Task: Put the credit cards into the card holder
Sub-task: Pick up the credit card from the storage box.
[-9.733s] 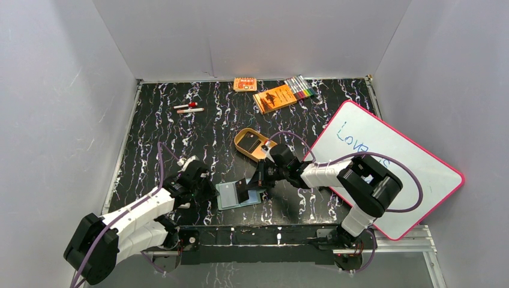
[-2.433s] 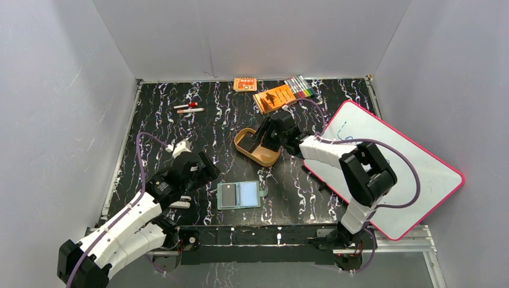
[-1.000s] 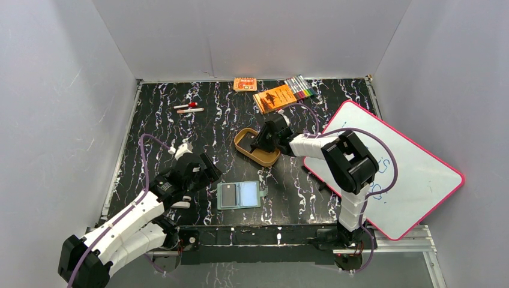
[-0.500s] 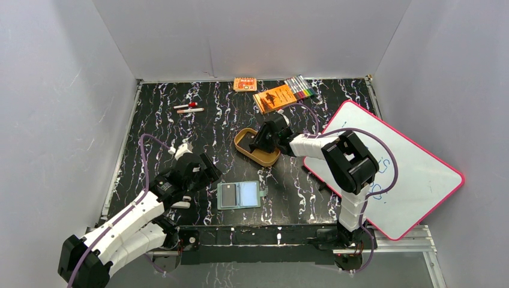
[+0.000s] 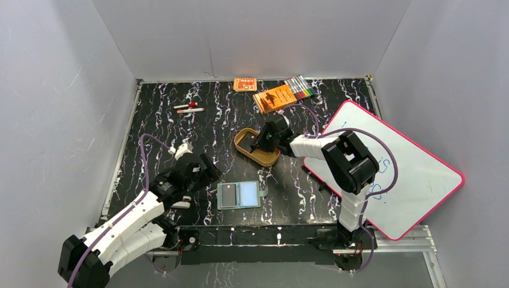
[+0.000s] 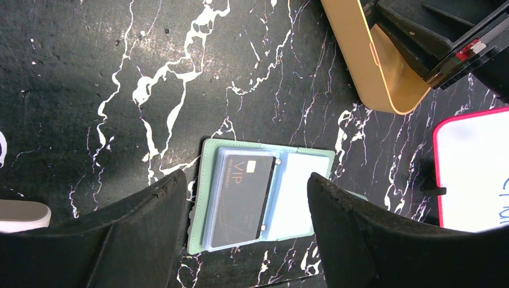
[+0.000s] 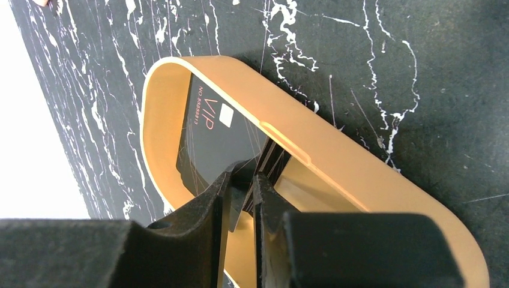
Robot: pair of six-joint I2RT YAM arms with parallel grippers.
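Two tools at work: the right tool [image 5: 259, 143] reaches into the tan tray [image 5: 240, 147], and the left tool [image 5: 204, 171] hangs beside the card holder [image 5: 239, 195].
The card holder lies open on the marbled tabletop [image 5: 180, 138] at lower centre of the overhead view, with a dark VIP credit card [image 6: 240, 192] tucked in its left half. The left tool is spread wide and grips nothing. Up and to the right, near the middle of the overhead view, a second credit card [image 7: 219, 132] sits inside the tray. The right tool's fingers [image 7: 225, 198] stand close on either side of its near edge, a narrow gap between them. Whether they actually pinch it, I cannot tell.
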